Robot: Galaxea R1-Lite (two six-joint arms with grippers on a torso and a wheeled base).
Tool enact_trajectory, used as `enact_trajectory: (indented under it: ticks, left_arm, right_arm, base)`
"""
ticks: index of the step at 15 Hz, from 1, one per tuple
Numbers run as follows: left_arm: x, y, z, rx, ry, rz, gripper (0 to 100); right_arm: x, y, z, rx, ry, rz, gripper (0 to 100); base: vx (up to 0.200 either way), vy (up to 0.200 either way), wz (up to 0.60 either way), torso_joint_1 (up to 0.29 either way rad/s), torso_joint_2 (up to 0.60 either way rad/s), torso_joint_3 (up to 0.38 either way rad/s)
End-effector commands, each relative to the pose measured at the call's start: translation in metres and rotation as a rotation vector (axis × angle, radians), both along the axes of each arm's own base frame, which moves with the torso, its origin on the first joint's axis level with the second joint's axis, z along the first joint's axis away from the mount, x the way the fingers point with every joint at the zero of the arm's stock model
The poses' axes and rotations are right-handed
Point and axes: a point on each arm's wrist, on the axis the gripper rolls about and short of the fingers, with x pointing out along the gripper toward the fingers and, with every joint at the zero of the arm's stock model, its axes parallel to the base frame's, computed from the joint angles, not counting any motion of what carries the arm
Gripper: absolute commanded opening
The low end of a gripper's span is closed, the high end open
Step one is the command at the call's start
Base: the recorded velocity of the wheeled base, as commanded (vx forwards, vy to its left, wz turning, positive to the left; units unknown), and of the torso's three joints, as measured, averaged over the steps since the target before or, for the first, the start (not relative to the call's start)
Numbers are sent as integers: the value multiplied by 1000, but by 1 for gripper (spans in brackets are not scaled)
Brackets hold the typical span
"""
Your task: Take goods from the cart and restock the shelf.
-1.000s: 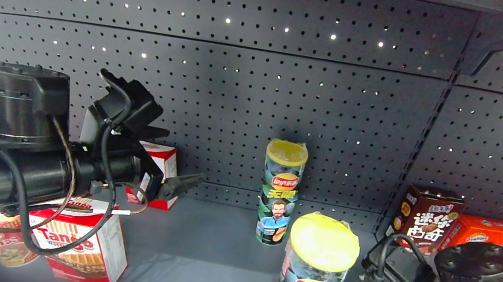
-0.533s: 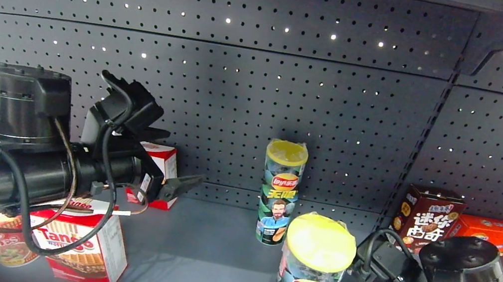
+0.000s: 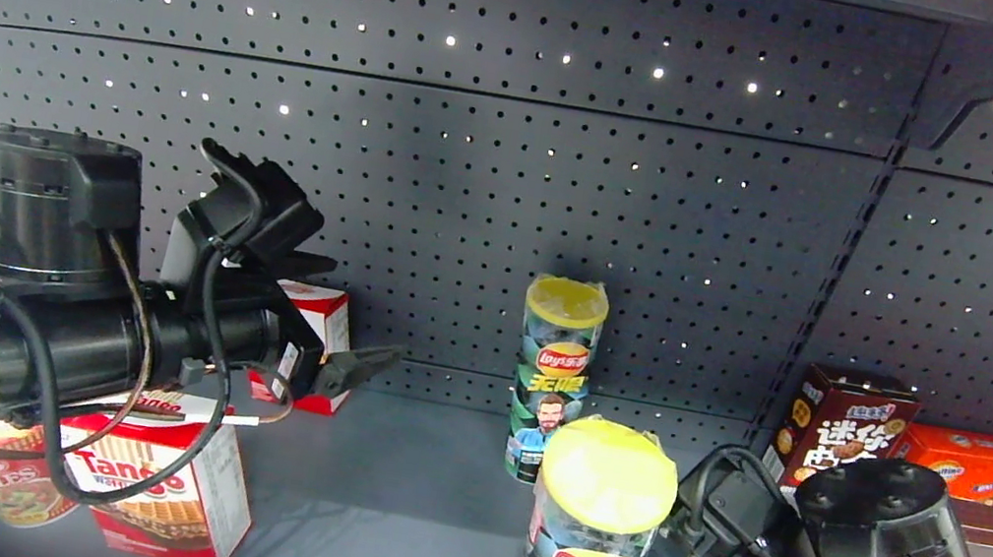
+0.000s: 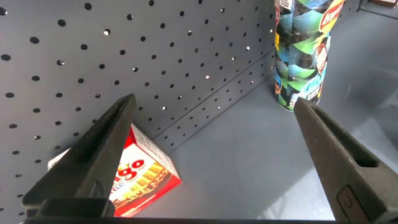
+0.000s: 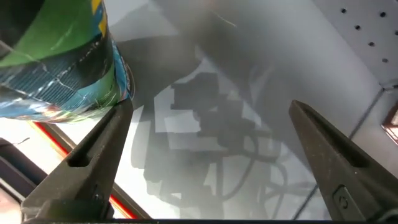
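Dark grey pegboard [image 3: 474, 165] backs the shelf [image 3: 401, 503], with pinpoints of light coming through the holes. Two tall chip cans with yellow lids stand upright on it. The back can [image 3: 554, 377] is against the rear edge near the middle, and the front can [image 3: 596, 533] is closer to the front edge, a little to the right.

The right gripper [image 5: 211, 106] sits low at the front edge with its fingers spread wide and nothing between them. The front can is just outside one finger, right beside it — whether they touch I cannot tell.

The left gripper [image 4: 212, 102] hangs over the left part of the shelf, pointing toward the middle. Its fingers are also parted and it grips nothing. A small red box [image 3: 320, 320] sits just beside it at the back.

At the front left corner stand a red wafer box [image 3: 165, 485] and a printed cup [image 3: 6, 480], partly hidden under the left arm. Past the upright at the right end there is a brown box [image 3: 837, 422] with an orange box [image 3: 985, 466] beside it — both near the rear edge.
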Motion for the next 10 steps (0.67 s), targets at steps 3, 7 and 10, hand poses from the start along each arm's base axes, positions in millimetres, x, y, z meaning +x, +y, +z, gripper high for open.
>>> enact_trajectory:
  ticks: [3, 7, 10]
  left_arm:
    - [1, 0, 1, -2, -3, -1, 100]
    - [1, 0, 1, -2, -5, 1, 100]
    - [1, 0, 1, -2, -5, 1, 100]
  right_arm:
    - [0, 5, -3, -7, 7, 14, 100]
    - [2, 12, -1, -3, 4, 27, 100]
    - [-1, 15, -2, -6, 6, 45, 100]
  base:
    - [0, 0, 0, 0, 0, 0]
    - [0, 0, 0, 0, 0, 0]
    - [0, 0, 0, 0, 0, 0]
